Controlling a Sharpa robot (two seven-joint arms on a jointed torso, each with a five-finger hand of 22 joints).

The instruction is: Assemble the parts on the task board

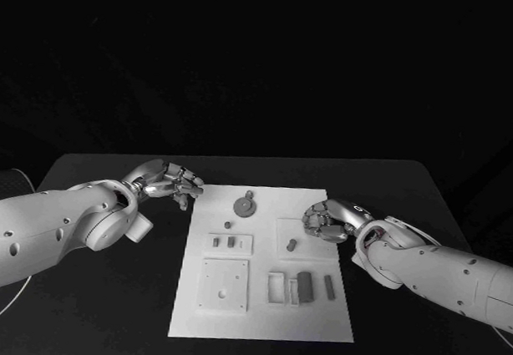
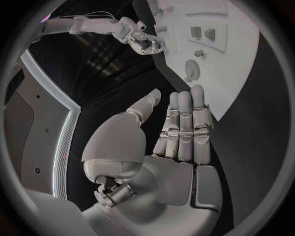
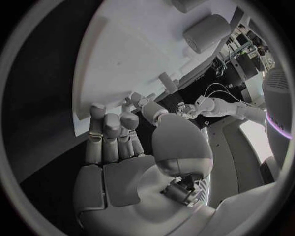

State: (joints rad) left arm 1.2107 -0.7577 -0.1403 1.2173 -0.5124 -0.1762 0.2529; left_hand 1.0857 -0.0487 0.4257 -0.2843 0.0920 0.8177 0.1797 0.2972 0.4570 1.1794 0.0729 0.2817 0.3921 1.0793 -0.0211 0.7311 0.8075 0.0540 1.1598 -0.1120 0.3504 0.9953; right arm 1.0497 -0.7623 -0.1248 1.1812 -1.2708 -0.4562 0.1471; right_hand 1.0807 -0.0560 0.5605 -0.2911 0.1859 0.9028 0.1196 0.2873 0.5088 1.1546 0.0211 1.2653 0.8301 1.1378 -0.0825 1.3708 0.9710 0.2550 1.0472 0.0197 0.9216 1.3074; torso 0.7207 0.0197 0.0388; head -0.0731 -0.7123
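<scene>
1. Black desk carries the white task board, between both robot hands.
2. Grey parts lie on the board, untouched.
3. Left robot hand and right robot hand hover empty, fingers loosely apart.
4. Small parts could slip from a careless pinch.

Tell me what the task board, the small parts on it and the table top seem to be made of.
Task board: matte white, probably plastic; flat, even surface with moulded-looking recesses. Parts, such as the round one and the bar: dull grey, likely plastic or printed, no glint; uncertain. Table: matte black, no reflections; material unclear. Both hands: silvery, metallic-looking sheen.
</scene>
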